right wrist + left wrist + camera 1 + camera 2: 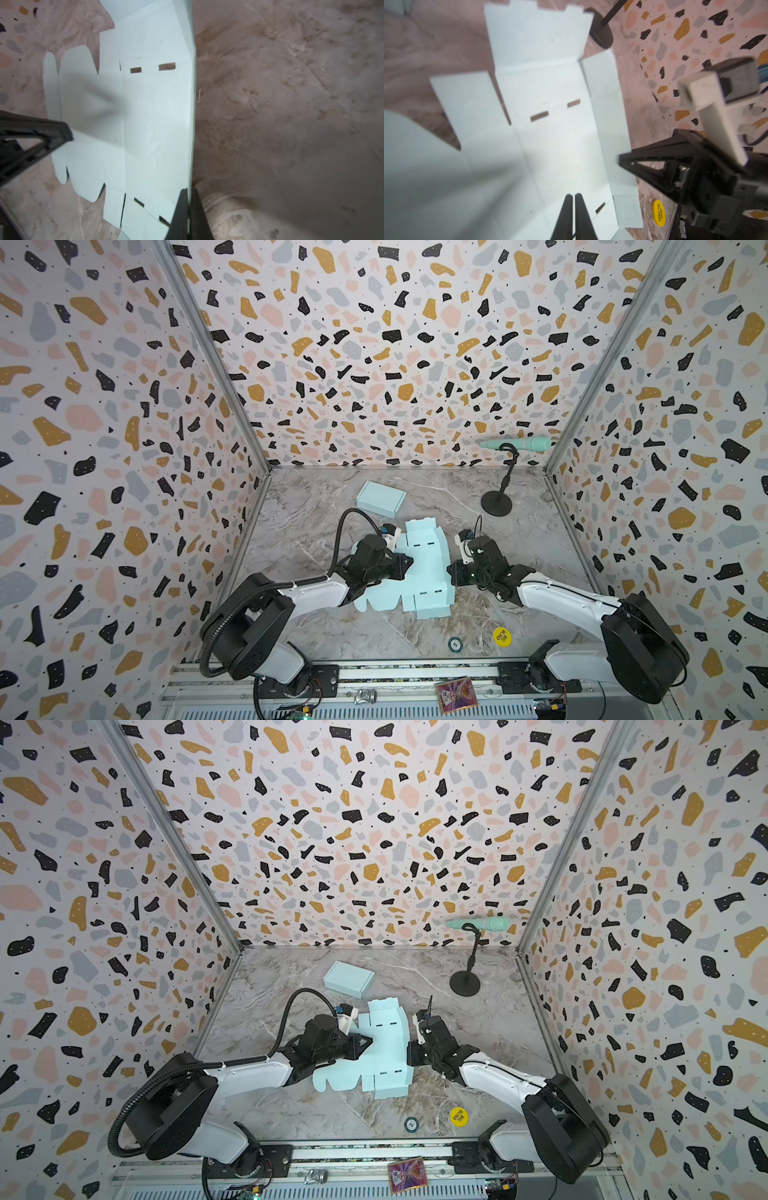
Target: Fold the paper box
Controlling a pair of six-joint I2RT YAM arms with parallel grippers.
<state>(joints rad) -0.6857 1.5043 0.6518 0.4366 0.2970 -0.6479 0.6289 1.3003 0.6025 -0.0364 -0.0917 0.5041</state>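
The paper box (424, 568) (386, 1052) is a pale blue die-cut sheet lying unfolded in the middle of the marble table. My left gripper (409, 562) (370, 1041) reaches over the sheet's left half, and in the left wrist view its tips (573, 196) are shut just above the paper box (550, 124) with nothing between them. My right gripper (450, 572) (409, 1052) is at the sheet's right edge. In the right wrist view it (189, 193) is shut on that edge of the paper box (145, 114), and the pinched side flap stands raised.
A folded pale blue box (380, 498) sits behind the sheet. A black stand (496, 504) holding a mint microphone (515, 443) is at the back right. A yellow disc (502, 636) and a dark round token (455, 644) lie near the front edge. Patterned walls enclose three sides.
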